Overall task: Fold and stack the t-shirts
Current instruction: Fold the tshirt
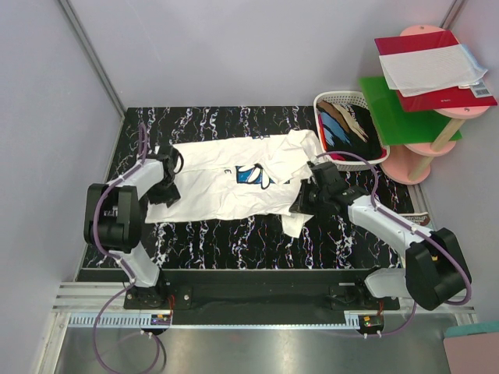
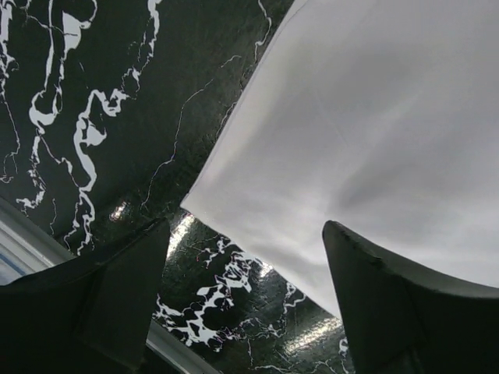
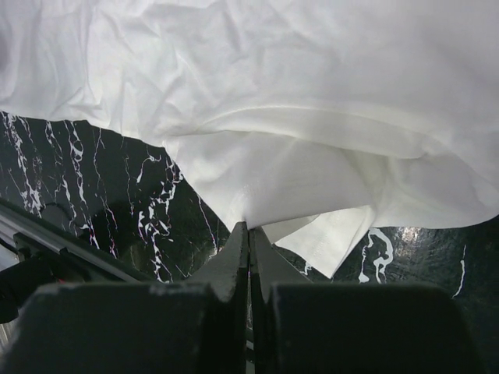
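Observation:
A large white t-shirt (image 1: 226, 187) with a blue print (image 1: 253, 175) lies spread on the black marbled table (image 1: 234, 241). My right gripper (image 1: 301, 201) is at the shirt's rumpled right side. In the right wrist view this gripper (image 3: 249, 227) is shut on a fold of the white cloth (image 3: 273, 101). My left gripper (image 1: 166, 193) hovers at the shirt's lower left corner. It stands open in the left wrist view (image 2: 245, 304), with the shirt's corner (image 2: 234, 195) just ahead of the fingers and nothing between them. Dark and tan t-shirts (image 1: 347, 125) lie in the basket.
A white plastic basket (image 1: 331, 100) stands at the table's back right. Beside it a pink stand (image 1: 425, 160) carries a green sheet (image 1: 398, 113) and a red folder with white paper (image 1: 429, 66). A metal rail (image 1: 234, 312) runs along the near edge.

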### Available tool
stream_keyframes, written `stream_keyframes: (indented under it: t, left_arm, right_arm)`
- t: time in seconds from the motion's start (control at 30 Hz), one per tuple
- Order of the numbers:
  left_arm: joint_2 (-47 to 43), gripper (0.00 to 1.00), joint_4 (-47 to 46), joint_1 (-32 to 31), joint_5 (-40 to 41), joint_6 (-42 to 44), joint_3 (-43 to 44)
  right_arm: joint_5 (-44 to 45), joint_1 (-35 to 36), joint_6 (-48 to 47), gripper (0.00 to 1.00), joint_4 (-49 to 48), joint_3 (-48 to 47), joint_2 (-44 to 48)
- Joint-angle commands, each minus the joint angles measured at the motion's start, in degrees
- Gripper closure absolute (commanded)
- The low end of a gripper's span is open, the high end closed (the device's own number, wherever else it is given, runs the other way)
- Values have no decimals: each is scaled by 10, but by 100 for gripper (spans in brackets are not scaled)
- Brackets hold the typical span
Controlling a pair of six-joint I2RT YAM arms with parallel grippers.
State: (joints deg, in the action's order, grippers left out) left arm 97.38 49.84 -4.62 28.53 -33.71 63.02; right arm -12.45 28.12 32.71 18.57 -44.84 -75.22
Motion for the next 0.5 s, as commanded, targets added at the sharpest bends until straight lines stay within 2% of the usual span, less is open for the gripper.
stream_keyframes:
  t: [0.0,0.1,0.2,0.23,0.47]
  left_arm:
    - [54,20,21,-5,45,0,23]
    - [91,39,18,-6,42,1,29]
    - [112,93,17,-7,43,1,30]
    - [112,100,17,-10,40,0,28]
    - [49,100,18,-42,36,-10,6]
  right_arm:
    - [20,4,-35,100,10,-34,21]
    - [22,4,-41,100,18,-41,28]
    - [32,4,-42,100,26,-46,38]
    - [37,4,-42,100,28,-48,39]
    - [47,4,-41,100,33,-57,42]
